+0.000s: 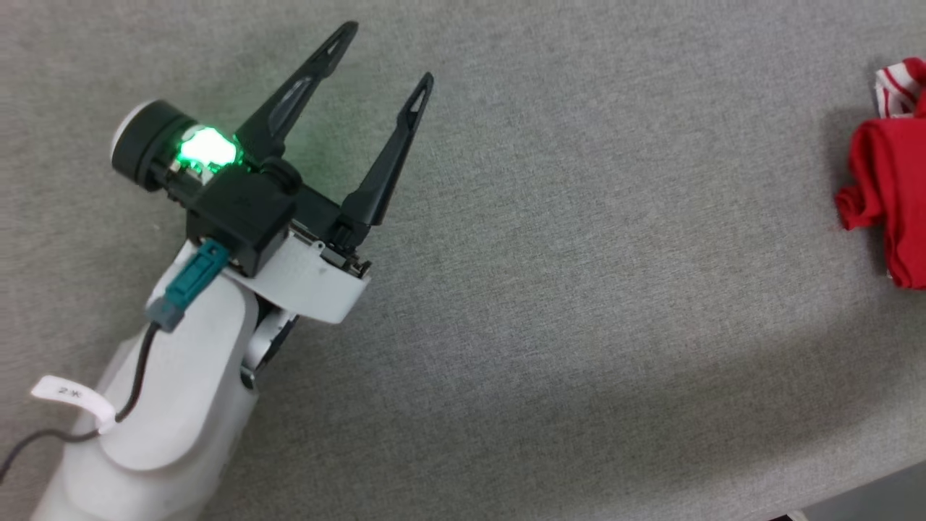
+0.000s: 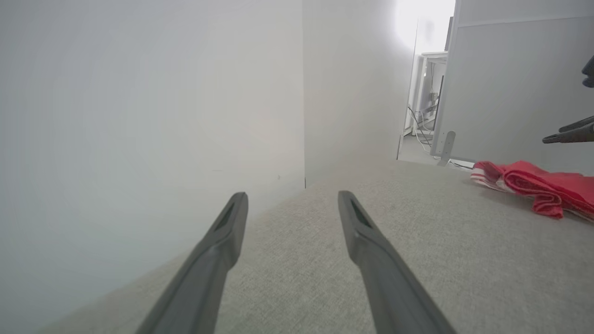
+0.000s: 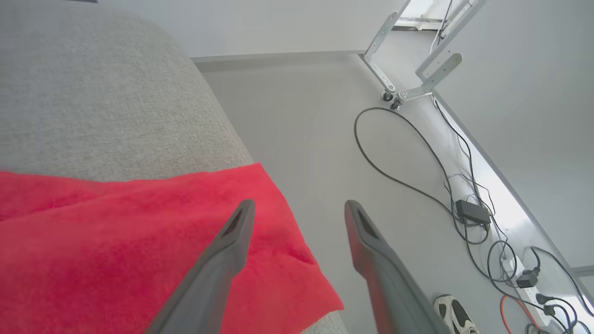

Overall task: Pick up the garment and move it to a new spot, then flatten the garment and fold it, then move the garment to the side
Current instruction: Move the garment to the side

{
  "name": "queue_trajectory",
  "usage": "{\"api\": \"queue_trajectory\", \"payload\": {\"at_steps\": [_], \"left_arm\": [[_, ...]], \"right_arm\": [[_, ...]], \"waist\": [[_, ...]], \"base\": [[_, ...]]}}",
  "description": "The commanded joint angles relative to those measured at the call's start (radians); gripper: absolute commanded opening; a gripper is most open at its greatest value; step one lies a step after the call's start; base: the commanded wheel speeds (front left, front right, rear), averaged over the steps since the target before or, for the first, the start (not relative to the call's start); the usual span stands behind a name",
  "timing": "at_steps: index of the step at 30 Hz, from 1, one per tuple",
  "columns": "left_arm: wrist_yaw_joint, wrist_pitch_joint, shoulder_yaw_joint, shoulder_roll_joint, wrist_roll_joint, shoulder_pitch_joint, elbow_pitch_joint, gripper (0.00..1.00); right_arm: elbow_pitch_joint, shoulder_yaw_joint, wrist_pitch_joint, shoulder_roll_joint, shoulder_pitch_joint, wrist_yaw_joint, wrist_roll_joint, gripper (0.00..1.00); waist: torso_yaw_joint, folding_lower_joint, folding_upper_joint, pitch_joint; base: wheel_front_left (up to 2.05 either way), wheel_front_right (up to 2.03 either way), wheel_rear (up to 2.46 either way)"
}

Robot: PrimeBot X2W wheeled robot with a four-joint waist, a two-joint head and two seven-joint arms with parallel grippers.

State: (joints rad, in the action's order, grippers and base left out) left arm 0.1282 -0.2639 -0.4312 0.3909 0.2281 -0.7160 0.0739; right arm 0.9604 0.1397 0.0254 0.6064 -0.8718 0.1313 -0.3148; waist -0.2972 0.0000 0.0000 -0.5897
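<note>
The garment (image 1: 888, 189), bright red with a white-and-red striped band, lies bunched at the far right of the grey fabric table (image 1: 579, 289). In the left wrist view the garment (image 2: 533, 188) is a low folded heap off to the right. My left gripper (image 1: 389, 54) hovers open over bare table at the upper left, far from it; its fingers (image 2: 291, 197) hold nothing. My right gripper (image 3: 299, 206) stands open just above the red garment (image 3: 139, 241), at the cloth's corner by the table edge, with nothing between its fingers. Its dark fingers (image 2: 568, 133) reach in above the garment.
The table (image 3: 93, 93) ends just past the garment. Below it, the floor carries looping cables (image 3: 417, 176), a power strip and a shoe (image 3: 455, 315). A white wall (image 2: 139, 116) stands close behind the table. A partition on metal feet (image 3: 417, 79) stands further off.
</note>
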Motion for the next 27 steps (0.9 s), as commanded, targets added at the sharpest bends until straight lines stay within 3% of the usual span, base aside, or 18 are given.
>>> {"api": "queue_trajectory", "payload": {"at_steps": [1, 9, 16, 27], "left_arm": [[0.002, 0.000, 0.009, -0.007, 0.002, 0.014, -0.005, 1.00], [0.001, 0.000, 0.086, -0.081, 0.021, 0.132, 0.022, 1.00], [0.002, 0.000, 0.171, -0.140, 0.015, 0.277, 0.082, 1.00], [0.002, 0.000, 0.288, -0.187, 0.013, 0.515, 0.186, 1.00]], "right_arm": [[-0.003, -0.013, -0.010, -0.001, -0.007, -0.001, -0.012, 1.00], [-0.086, -0.179, -0.035, -0.015, 0.063, -0.001, -0.044, 1.00], [-0.177, -0.328, -0.085, -0.074, 0.173, -0.001, -0.091, 1.00], [-0.199, -0.416, -0.224, -0.189, 0.378, -0.001, -0.128, 1.00]], "waist": [[0.011, 0.0000, 0.0000, 0.023], [0.090, 0.0000, 0.0000, 0.156], [0.194, 0.0000, 0.0000, 0.288], [0.338, 0.0000, 0.0000, 0.495]], "base": [[0.00, 0.00, 0.00], [0.00, 0.00, 0.00], [0.00, 0.00, 0.00], [0.00, 0.00, 0.00]]}}
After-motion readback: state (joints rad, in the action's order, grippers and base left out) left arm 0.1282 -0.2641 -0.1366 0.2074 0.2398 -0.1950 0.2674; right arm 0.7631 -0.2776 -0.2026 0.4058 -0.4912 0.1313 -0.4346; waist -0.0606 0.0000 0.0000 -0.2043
